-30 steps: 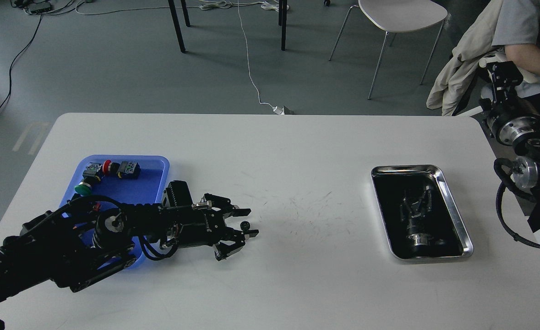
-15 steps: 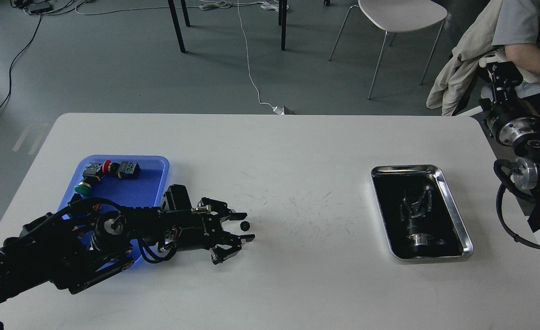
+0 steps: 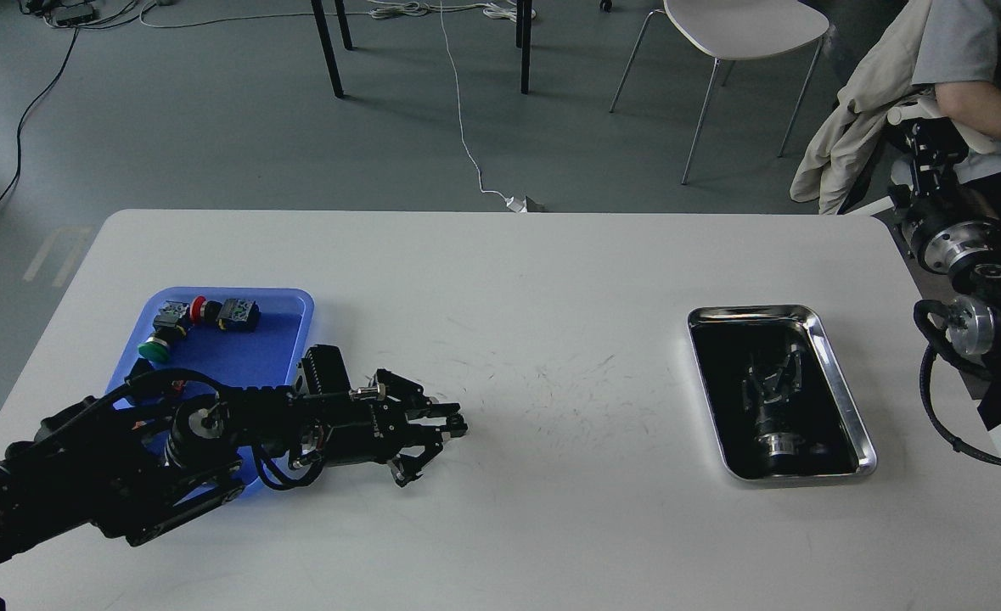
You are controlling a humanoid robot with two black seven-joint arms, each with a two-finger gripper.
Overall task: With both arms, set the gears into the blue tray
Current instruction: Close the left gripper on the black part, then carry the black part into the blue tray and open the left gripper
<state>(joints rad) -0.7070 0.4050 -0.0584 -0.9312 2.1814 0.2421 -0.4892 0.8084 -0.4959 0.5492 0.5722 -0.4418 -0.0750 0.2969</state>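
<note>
Fingers of the left hand (image 3: 453,427) have closed around the gear.

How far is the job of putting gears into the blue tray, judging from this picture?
Done: no gear shows in the blue tray, only push-buttons. In hand: the left gripper has closed where a gear lay; the gear itself is hidden. Left: carrying it to the tray.
</note>
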